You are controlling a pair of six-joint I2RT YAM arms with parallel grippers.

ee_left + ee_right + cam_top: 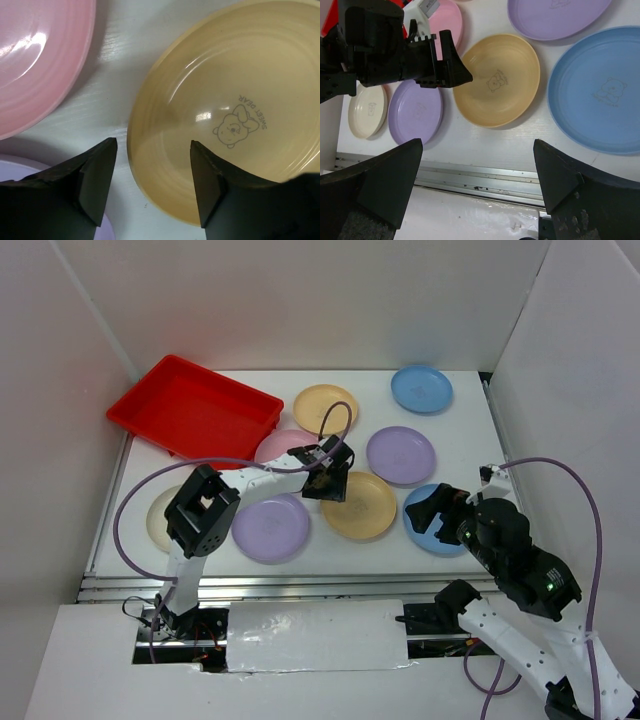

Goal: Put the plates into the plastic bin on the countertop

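My left gripper [332,480] [152,172] is open and low over the countertop [470,440]. Its fingers straddle the left rim of an orange-yellow plate [362,506] [235,100]: one finger is over the plate, the other outside it. A pink plate [35,65] lies just beyond. My right gripper [436,511] [477,175] is open and empty, held above a blue plate [430,532] [600,95] near the front edge. The red plastic bin [190,405] stands at the far left with its floor bare. Other plates lie about: orange-yellow [325,408], blue [421,388], purple [400,455], purple [270,530], cream [155,520].
White walls close in the left, back and right sides. A metal rail [300,585] [480,177] runs along the front edge. The left arm [205,510] reaches over the cream plate and partly hides the pink plate [280,445]. Purple cables loop above both arms.
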